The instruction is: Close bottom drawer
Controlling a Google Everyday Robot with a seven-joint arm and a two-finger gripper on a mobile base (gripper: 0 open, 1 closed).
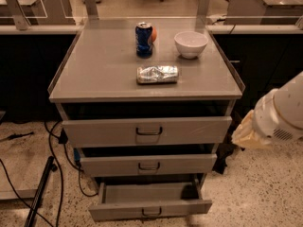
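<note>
Camera view looks down from the front on a grey metal bench (94, 79) with three drawers, one under another. On the top of the bench stand a blue can (144, 39) and a white bowl (191, 44), both near the back edge, the bowl to the right of the can. A small orange thing (154, 33) shows just behind the can; I cannot tell what it is. A silver can (158, 74) lies on its side near the middle of the bench top, in front of the blue can and apart from it.

The top drawer (104, 131) and the middle drawer (189, 164) both stand a little out of the bench front, each with a dark gap above it. The bottom drawer (123, 211) is at the very bottom of the bench, just above the floor. It is pulled out farther than the other two, so its inside floor and side walls are visible. Its dark loop handle (151, 212) sits in the middle of the front panel.

The white arm (284, 110) comes in from the right edge, well to the right of the bench. The tool (244, 135) is the cream-coloured end of this arm, at the height of the top drawer, near the right front corner of the bench but not touching it, and well apart from the bottom drawer. Whether the tool is spread or pressed together I cannot tell.

Black cables (52, 150) lie on the speckled floor left of the bench.
</note>
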